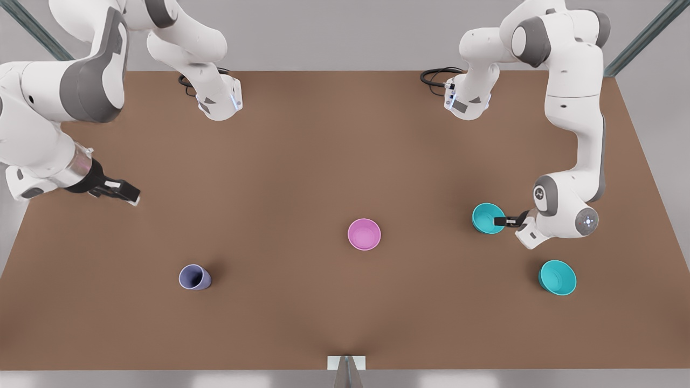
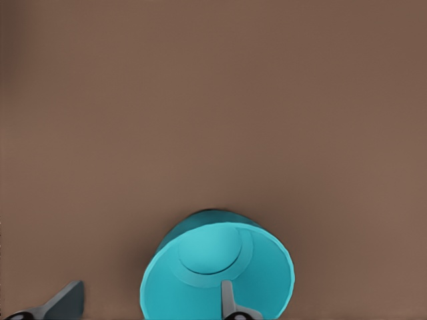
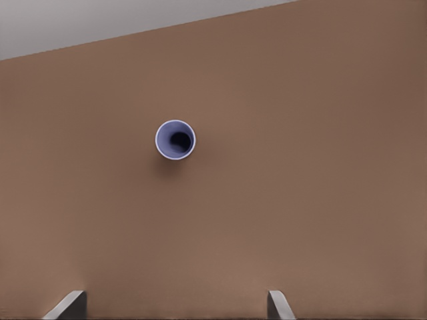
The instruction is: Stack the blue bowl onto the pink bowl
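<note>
Front view: on the brown table (image 1: 302, 161) stand two teal bowls, one pink bowl (image 1: 364, 234) and one lavender cup (image 1: 194, 277). The left gripper (image 1: 504, 221), at the front view's right, reaches the rim of the blue bowl (image 1: 488, 218), which is well apart from the pink bowl; the spare teal bowl (image 1: 557, 277) sits nearer the front edge. The right gripper (image 1: 126, 193) waits at the front view's left.

Left wrist view: the fingers (image 2: 228, 300) are spread, one inside the blue bowl (image 2: 217, 270), one outside its wall. The bowl looks light, stiff and smooth; a rim pinch suits it.

Right wrist view: fingers (image 3: 277, 303) spread, holding nothing, the cup (image 3: 175, 140) farther off.
</note>
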